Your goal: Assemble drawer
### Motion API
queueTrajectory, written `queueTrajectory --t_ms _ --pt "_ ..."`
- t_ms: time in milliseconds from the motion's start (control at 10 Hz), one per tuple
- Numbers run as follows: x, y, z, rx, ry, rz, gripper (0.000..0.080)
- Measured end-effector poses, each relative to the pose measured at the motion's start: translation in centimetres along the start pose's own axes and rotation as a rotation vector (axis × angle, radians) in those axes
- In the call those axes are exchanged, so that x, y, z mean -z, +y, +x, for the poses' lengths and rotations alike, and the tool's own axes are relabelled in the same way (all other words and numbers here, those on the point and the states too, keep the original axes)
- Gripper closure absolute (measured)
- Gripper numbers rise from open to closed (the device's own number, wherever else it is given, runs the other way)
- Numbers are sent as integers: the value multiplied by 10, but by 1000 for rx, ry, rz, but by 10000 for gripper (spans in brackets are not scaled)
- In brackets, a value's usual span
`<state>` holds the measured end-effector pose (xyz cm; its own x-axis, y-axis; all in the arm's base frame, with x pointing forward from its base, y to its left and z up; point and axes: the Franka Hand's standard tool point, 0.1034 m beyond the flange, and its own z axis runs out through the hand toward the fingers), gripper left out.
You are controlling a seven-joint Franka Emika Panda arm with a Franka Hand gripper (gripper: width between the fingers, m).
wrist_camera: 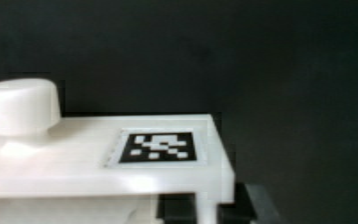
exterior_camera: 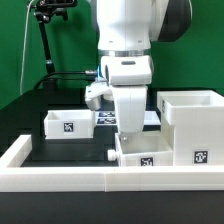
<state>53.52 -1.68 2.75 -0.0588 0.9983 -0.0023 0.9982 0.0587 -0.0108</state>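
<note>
At the exterior view's far left, a black stand [exterior_camera: 45, 35] rises against the green backdrop behind the black table [exterior_camera: 30, 110]. To its right sits the left tray [exterior_camera: 68, 123], a small open-topped white box flat on the table, with a square tag on the side facing the camera. Behind it and a little further right lies the marker board [exterior_camera: 104, 119], partly hidden by the white arm [exterior_camera: 125, 40], which comes down in the middle of the scene. The gripper [wrist_camera: 220, 207] reaches the rim at the rear left corner of the front tray [exterior_camera: 150, 152]. This second small white box stands just behind the low border wall [exterior_camera: 60, 176], with a tag on its near side. The claw's fingers are close together. They pinch the tray's thin wall. In the wrist view, a white tray face carries a round white knob [wrist_camera: 19, 105] and a black-and-white tag [wrist_camera: 158, 147], and the fingertips lie just beside that face's edge. At the exterior view's right stands the housing [exterior_camera: 195, 125], a taller white cube-like box that is upright, just beside the front tray, and tagged low on its near side.
</note>
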Motion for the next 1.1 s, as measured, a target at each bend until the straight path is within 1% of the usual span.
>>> queueTrajectory --t_ms 100,300,400,500,700,900,1000,1100 --pt "0 1 6 4 4 0 755" --pt "-1 1 7 5 4 0 755" --pt "-1 4 7 2 3 -3 755" --pt "-1 5 8 -50 2 -4 755" --pt "0 7 14 -171 2 1 755" --pt "-1 5 23 -243 1 11 755" --pt "-1 4 24 -251 1 13 755" --pt "-1 5 23 -248 2 7 755"
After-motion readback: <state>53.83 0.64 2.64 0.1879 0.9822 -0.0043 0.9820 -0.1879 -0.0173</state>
